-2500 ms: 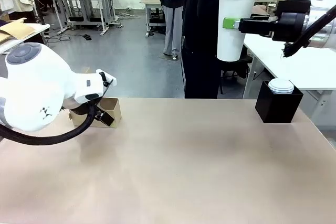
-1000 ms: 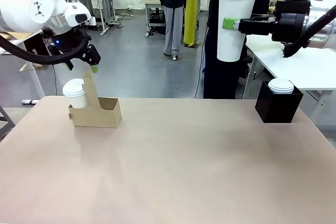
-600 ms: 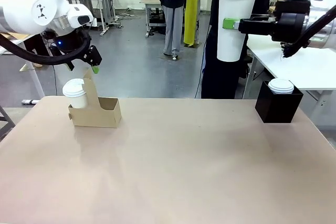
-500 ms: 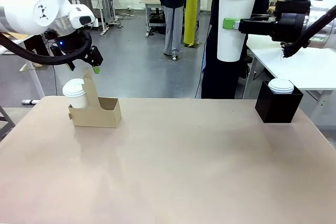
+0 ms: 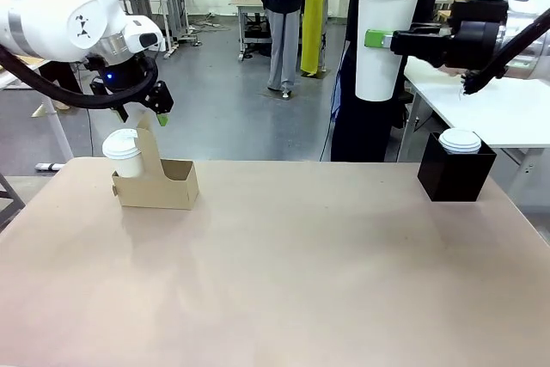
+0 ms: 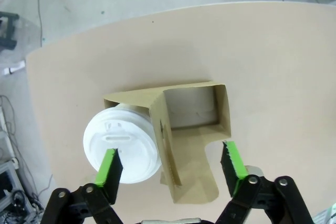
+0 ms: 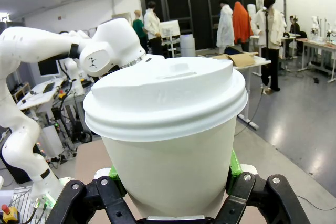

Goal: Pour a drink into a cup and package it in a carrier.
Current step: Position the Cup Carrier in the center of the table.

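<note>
Beige table (image 5: 301,298), workshop floor beyond. The carrier (image 5: 168,185) stands at the table's 10 o'clock. A small lidded cup (image 5: 123,150) fills its 9 o'clock slot; the 3 o'clock slot is empty. The left gripper (image 6: 171,163) hangs above, jaws wide, straddling the handle tab (image 5: 146,139). The right gripper (image 5: 384,39), at the frame's 1 o'clock, is clamped on the tall lidded cup (image 5: 388,6), high off the table. A black box (image 5: 454,180) sits at 2 o'clock.

Risks: the closing pads (image 6: 111,167) could snag the small cup's lid or crumple the tab. A one-sided load could tip the carrier. A hard squeeze could pop the tall cup's lid.

Hidden: both cups' contents and the right gripper's far finger.
</note>
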